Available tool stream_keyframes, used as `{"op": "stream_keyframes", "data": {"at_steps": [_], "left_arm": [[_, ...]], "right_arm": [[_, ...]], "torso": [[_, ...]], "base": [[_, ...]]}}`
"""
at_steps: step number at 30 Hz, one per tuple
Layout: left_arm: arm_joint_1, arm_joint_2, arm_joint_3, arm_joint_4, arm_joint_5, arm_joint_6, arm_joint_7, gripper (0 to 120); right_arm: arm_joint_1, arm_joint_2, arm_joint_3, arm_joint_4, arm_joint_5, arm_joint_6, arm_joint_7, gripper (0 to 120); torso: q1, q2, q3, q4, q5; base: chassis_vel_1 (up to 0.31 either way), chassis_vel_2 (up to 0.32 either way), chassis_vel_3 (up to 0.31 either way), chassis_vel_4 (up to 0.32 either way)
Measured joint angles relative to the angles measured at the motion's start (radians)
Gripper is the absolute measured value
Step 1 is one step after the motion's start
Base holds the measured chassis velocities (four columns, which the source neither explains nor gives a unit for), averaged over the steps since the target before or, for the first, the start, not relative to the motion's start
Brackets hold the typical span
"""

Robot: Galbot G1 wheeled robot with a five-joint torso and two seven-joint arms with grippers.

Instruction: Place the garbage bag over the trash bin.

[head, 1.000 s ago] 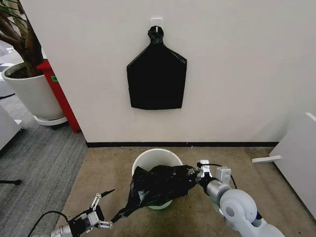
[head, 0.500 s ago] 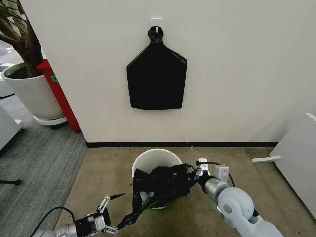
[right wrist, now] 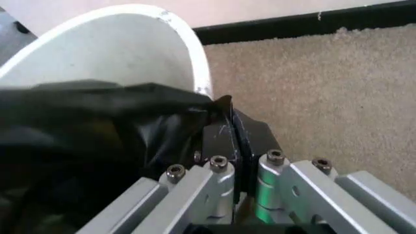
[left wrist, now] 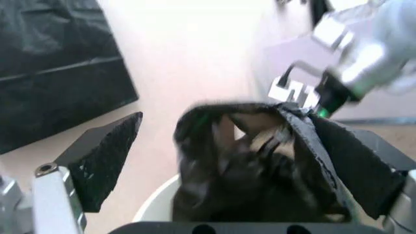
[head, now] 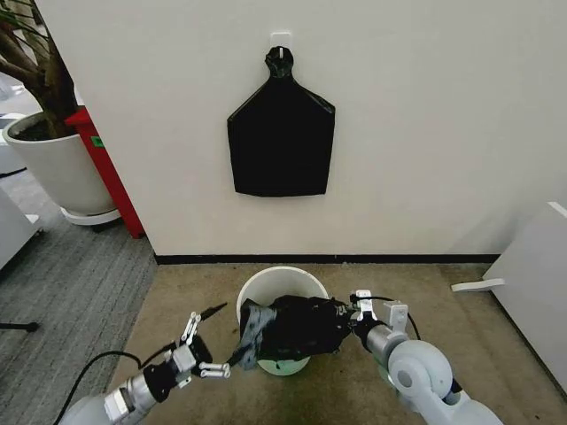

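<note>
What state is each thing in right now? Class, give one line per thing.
garbage bag: bunched over the bin's near rim, not spread around it.
trash bin: upright, far rim bare.
right gripper: jaws shut on the bag's edge.
left gripper: jaws open beside the bag's other edge.

Soft, even indoor light fills the head view; the pale wall is bright without glare, and shadows are faint. The flat black plastic bundle hanging on the wall reads as a near-featureless dark shape. The left wrist view is blurred and washed out at the pale wall. The right wrist view shows the beige carpet sharply, nearer metal parts too.
</note>
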Motion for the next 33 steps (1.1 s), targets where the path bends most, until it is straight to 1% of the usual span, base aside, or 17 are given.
{"op": "stream_keyframes", "data": {"at_steps": [3,5,9,13,18,20,24,28,31,33], "left_arm": [[0.006,0.002,-0.002,-0.043,-0.040,0.038,0.012,100],[0.006,0.001,-0.002,-0.048,-0.046,0.042,0.011,100],[-0.002,-0.019,-0.008,-0.087,-0.096,0.075,-0.005,100],[-0.001,-0.028,-0.012,-0.107,-0.120,0.088,-0.017,100],[0.010,-0.057,-0.024,-0.149,-0.165,0.104,-0.040,100],[0.013,-0.061,-0.029,-0.157,-0.169,0.105,-0.042,100],[0.032,-0.071,-0.048,-0.205,-0.175,0.112,-0.057,100],[0.027,-0.076,-0.049,-0.202,-0.174,0.113,-0.095,100],[0.014,-0.084,-0.049,-0.167,-0.167,0.121,-0.171,100],[0.003,-0.097,-0.053,-0.123,-0.157,0.128,-0.253,100]], "right_arm": [[-0.002,0.002,0.003,-0.012,-0.013,0.001,0.000,0],[-0.003,0.002,0.003,-0.013,-0.016,0.001,0.000,0],[-0.014,0.008,0.007,-0.031,-0.042,0.006,-0.002,0],[-0.020,0.010,0.007,-0.043,-0.059,0.015,-0.008,0],[-0.022,0.013,-0.004,-0.047,-0.075,0.020,-0.011,0],[-0.020,0.013,-0.006,-0.050,-0.079,0.022,-0.011,0],[-0.017,0.012,-0.016,-0.059,-0.096,0.032,-0.011,0],[-0.019,0.011,-0.021,-0.035,-0.097,0.037,-0.005,0],[-0.026,0.009,-0.027,0.009,-0.105,0.040,0.001,0],[-0.037,0.008,-0.029,0.044,-0.136,0.050,-0.003,0]], "torso": [[0.000,0.000,0.000,0.0001,0.0000],[0.000,0.000,0.000,0.0001,-0.0001],[0.000,0.000,0.000,0.0000,-0.0002],[0.000,0.000,0.000,0.0000,-0.0001],[0.000,0.000,0.000,0.0000,-0.0002],[0.000,0.000,0.000,0.0001,-0.0001],[0.000,0.000,0.000,0.0001,0.0000],[0.000,0.000,0.000,0.0001,-0.0001],[0.000,0.000,0.000,0.0001,-0.0002],[0.000,0.000,0.000,0.0000,-0.0005]], "base": [[0.000,0.000,0.000,0.000],[0.000,0.000,0.000,0.000],[0.000,0.000,0.000,0.000],[0.000,0.000,0.000,0.000],[0.000,0.000,0.000,0.000],[0.000,0.000,0.000,0.000],[0.000,0.000,0.000,0.000],[0.000,0.000,0.000,0.000],[0.000,0.000,0.000,0.000],[0.000,0.000,0.000,0.000]]}}
